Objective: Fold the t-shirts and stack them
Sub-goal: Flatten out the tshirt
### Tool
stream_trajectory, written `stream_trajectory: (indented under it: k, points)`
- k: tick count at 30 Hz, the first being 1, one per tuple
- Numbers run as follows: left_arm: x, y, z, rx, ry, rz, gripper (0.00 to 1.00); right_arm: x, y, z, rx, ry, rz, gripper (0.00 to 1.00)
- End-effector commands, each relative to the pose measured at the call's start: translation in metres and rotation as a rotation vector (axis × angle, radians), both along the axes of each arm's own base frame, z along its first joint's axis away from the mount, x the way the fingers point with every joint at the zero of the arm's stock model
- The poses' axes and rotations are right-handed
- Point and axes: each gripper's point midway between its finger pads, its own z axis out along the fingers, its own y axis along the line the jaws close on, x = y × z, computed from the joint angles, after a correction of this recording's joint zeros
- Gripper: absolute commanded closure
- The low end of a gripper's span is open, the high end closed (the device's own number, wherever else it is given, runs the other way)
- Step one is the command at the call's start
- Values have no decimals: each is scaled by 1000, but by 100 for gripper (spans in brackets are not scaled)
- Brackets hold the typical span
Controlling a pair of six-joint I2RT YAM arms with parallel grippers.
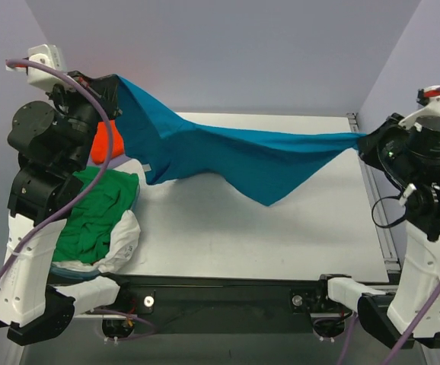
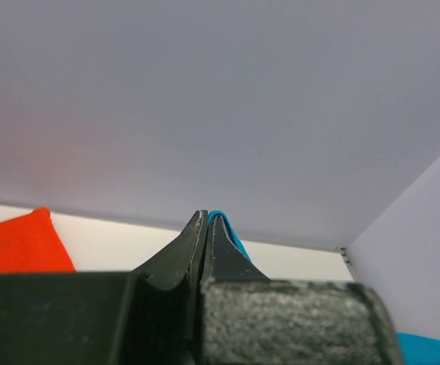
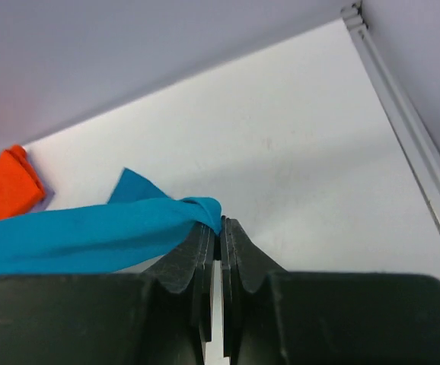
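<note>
**Item:** teal-blue t-shirt (image 1: pixel 227 156), hung in the air between the two grippers, its body sagging below and between them over the table (image 1: pixel 281 243).

**Step in hand (judged):** spreading the shirt before it is laid flat for folding.

**Handling advised:**
- Tension was best kept even, with neither grip pulled further from the other.
- Both grips were best lowered together, so that the hanging middle was set down first and the edges drawn flat after it.
- The landing was best kept toward the right gripper (image 1: pixel 363 141), away from the heap beneath the left gripper (image 1: pixel 110 85).
- The cloth at the right jaws was bunched, so a twisted edge was to be expected and smoothed out.

**Left arm:** folded up, wrist carried high, fingers aimed at the back wall (image 2: pixel 220 99). Its jaws were clamped on a thin edge of the teal cloth.

**Right arm:** held lower, fingers turned inward toward the left gripper. Its jaws were clamped on a gathered corner.

**Also noted:**
- The orange t-shirt (image 1: pixel 102 143) lay just below the left gripper.
- The green t-shirt (image 1: pixel 98 209) and white t-shirt (image 1: pixel 126 239) were heaped nearer that arm's base.
</note>
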Motion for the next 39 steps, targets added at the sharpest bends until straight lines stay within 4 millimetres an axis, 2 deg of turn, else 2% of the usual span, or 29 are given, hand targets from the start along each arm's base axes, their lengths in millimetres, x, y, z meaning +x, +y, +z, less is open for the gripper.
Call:
stream_trajectory:
  k: [1,2,5,6,8,9,10,11,12,13,14,15,16,17,18,19,20,21,25,26,28,29,30,31,35,39]
  points:
    - [-20,0,63,-44,-204,-36,100,-1,-18,26,-58,-66,-75,100]
    - [-21,-2,72,-47,-233,-48,100,-2,-19,37,-60,-96,-83,100]
    - [2,-23,71,-14,-231,-92,100,18,-21,30,-67,-73,-93,100]
    - [22,-38,60,10,-200,-116,100,30,-21,21,-68,-43,-91,100]
    - [43,-51,49,40,-168,-134,100,47,-19,11,-61,-20,-80,100]
    - [64,-65,36,63,-134,-150,100,61,-15,-3,-53,22,-65,100]
    - [74,-70,33,72,-120,-152,100,69,-19,-9,-35,39,-67,100]
    - [85,-76,22,92,-85,-158,100,76,-17,-15,-12,60,-52,100]
    - [109,-87,1,119,-34,-161,100,90,-17,-24,23,90,-46,100]
    - [111,-89,13,117,-55,-167,100,96,-8,-27,72,97,0,100]
    - [118,-92,5,132,-21,-167,100,101,-6,-29,106,105,6,100]
    - [136,-101,-8,147,11,-169,100,108,-10,-28,146,104,-10,100]
    - [133,-100,6,149,-14,-172,100,110,-8,-26,169,99,-2,100]
    - [134,-102,11,144,-24,-176,100,113,-6,-23,190,92,13,100]
    - [143,-106,7,149,-18,-179,100,115,-10,-20,204,85,5,100]
    - [138,-105,25,135,-61,-180,100,116,-10,-10,223,58,4,100]
    - [138,-106,30,128,-78,-185,100,116,-7,-4,247,43,25,100]
    - [137,-107,35,121,-96,-193,100,116,-12,4,266,21,14,100]
    - [120,-100,70,71,-207,-191,100,109,-14,36,319,-80,25,100]
    - [120,-100,66,73,-203,-188,100,107,-15,41,320,-97,23,100]
    - [102,-90,86,56,-262,-177,100,98,-14,57,303,-154,29,100]
    - [104,-92,76,64,-245,-179,100,94,-14,62,290,-172,34,100]
    - [87,-83,90,51,-284,-176,100,88,-14,70,275,-199,34,100]
    - [80,-80,96,43,-309,-174,100,84,-16,74,262,-214,26,100]
    - [47,-68,111,28,-371,-182,100,64,-19,92,203,-282,3,100]
    - [4,-52,128,-7,-426,-195,100,31,-23,119,131,-384,-35,100]
